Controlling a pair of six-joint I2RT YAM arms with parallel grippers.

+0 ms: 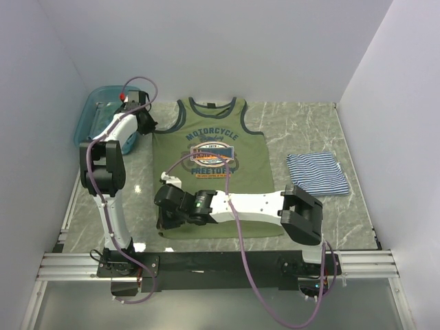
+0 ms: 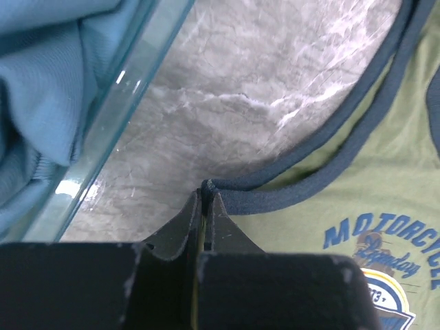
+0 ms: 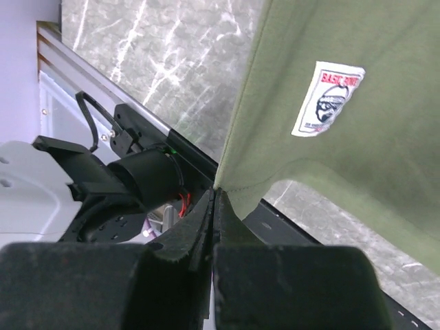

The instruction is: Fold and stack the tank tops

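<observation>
Spanning the middle of the grey marbled tabletop (image 1: 309, 130), the olive green tank top (image 1: 213, 172) lies face up and spread flat. Its long axis runs from the far edge to the near edge, with neck and straps toward the far edge and hem toward the near one.

Both arms work its left side. The right arm (image 1: 254, 205) reaches from its base near the near right corner across the hem to the shirt's near left corner. The left arm (image 1: 110, 161) stretches along the left edge of the tabletop to the shirt's far left underarm. The two grips therefore stand on one line parallel to the long axis, and all the rest of the cloth lies to the right of both. From that, the step in hand looks like a lengthwise fold carrying the left side over toward the right. Both ends would need to travel together, or the folded edge will skew.

The striped tank top (image 1: 317, 173) lies folded well apart, near the right edge. The teal-blue tank top (image 2: 41, 89) is bunched inside the basin (image 2: 130, 82) at the far left corner, just beside the left wrist.

The left hand (image 2: 205, 199) is closed, pinching the dark trim (image 2: 289, 196) at the left underarm corner. The right hand (image 3: 215, 203) is closed on the hem corner (image 3: 230, 180), which appears raised a little off the tabletop. A small white label (image 3: 328, 98) shows on the cloth near it.
</observation>
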